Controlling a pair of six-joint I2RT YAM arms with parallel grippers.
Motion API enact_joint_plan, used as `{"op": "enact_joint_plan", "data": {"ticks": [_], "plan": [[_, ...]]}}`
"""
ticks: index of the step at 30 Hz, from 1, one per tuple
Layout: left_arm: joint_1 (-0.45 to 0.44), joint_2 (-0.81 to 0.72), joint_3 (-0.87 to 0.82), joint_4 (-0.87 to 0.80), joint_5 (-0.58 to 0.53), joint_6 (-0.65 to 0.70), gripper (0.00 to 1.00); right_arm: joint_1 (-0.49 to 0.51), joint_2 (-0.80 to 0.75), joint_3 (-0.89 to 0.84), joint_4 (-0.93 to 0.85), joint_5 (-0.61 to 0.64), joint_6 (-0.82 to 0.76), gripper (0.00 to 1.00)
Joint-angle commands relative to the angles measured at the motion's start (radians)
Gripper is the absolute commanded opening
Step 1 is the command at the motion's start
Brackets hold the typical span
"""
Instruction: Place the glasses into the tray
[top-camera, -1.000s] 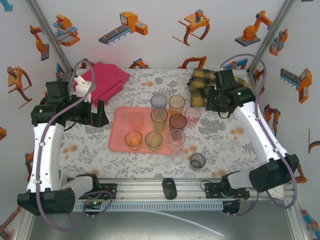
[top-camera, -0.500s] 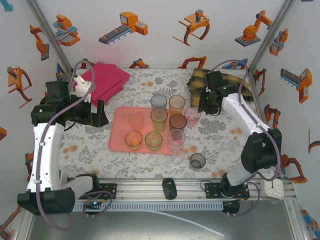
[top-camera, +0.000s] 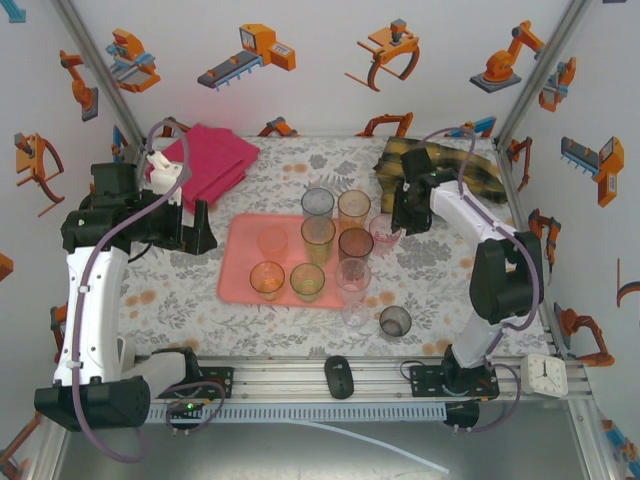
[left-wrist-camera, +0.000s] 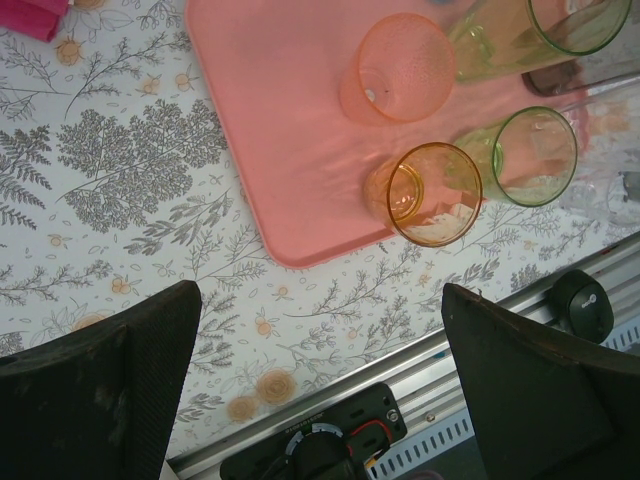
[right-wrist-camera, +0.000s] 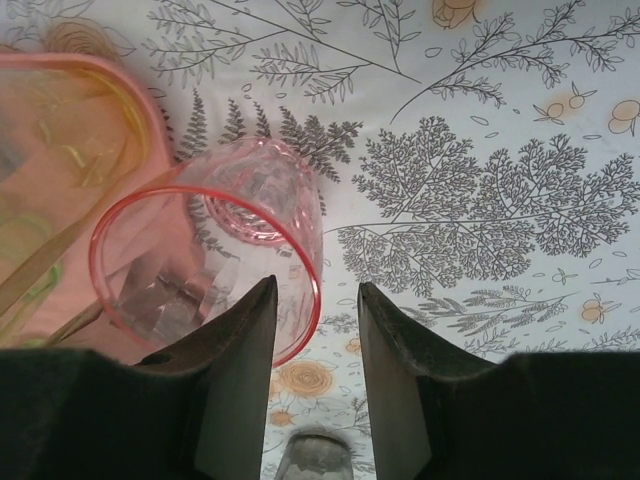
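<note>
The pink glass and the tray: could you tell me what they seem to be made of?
The pink glass looks like glossy, transparent tinted glass or hard plastic. One can see straight through its faceted wall, but which of the two it is stays unclear. The tray looks like opaque moulded plastic with a satin finish: even salmon colour, rounded corner, soft reflections.

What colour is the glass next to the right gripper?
Pink glass, clearest in the right wrist view.

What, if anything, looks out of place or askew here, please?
Nothing looks tipped, spilled or broken. The smoky dark glass stands alone near the front edge of the table, well off the tray.
</note>
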Motion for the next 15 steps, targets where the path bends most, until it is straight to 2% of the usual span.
{"op": "enact_joint_plan", "data": {"ticks": [1, 15], "plan": [[-0.001, -0.013, -0.010, -0.009, 0.014, -0.011, 0.98, -0.004, 0.016, 0.031, 0.007, 0.046, -0.025, 0.36], [-0.001, -0.012, -0.013, -0.006, 0.019, -0.017, 0.98, -0.004, 0.061, 0.065, -0.008, 0.064, -0.050, 0.22]]}}
